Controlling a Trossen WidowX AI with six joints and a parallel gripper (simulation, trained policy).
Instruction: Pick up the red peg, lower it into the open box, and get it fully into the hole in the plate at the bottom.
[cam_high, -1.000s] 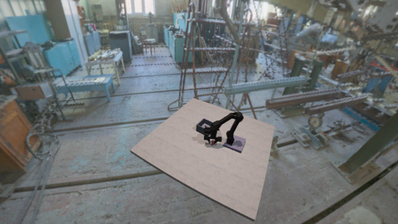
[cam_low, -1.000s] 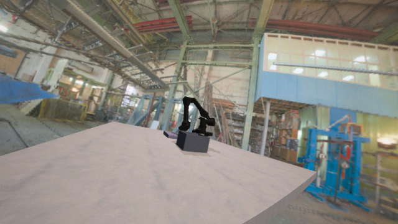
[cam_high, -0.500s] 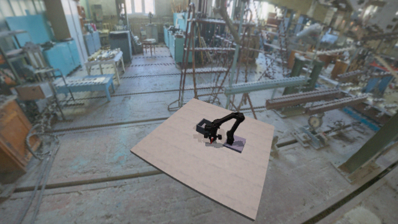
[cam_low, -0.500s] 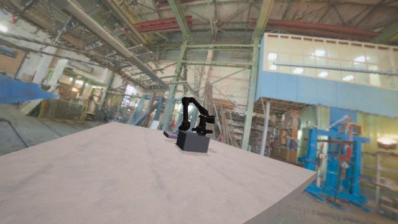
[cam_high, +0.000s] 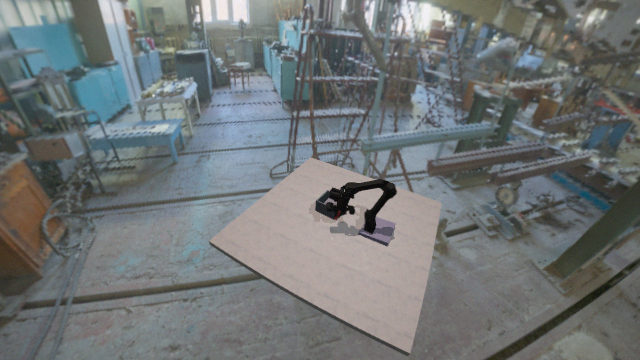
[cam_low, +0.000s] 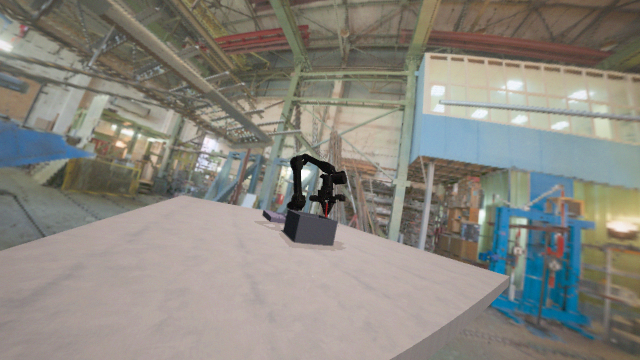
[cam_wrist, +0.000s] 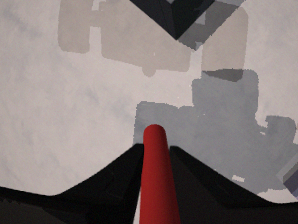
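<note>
The red peg (cam_high: 338, 215) (cam_low: 326, 209) (cam_wrist: 156, 175) is held between the fingers of my gripper (cam_wrist: 155, 152), which is shut on it. The peg points down, roughly upright in the exterior view, and the wrist view shows table surface beyond its far end. The dark grey open box (cam_high: 325, 210) (cam_low: 311, 231) stands close beside the peg and gripper. In the exterior view it is in front of them and hides what is directly below. The plate and its hole inside the box cannot be made out.
The black arm (cam_high: 382, 200) (cam_low: 297, 182) rises from a purple base plate (cam_high: 388, 240) (cam_low: 271, 216) on the pale table (cam_high: 300, 260) (cam_low: 200, 280). Arm shadows fall over the table in the wrist view. A dark corner, seemingly the box's, shows at the top there.
</note>
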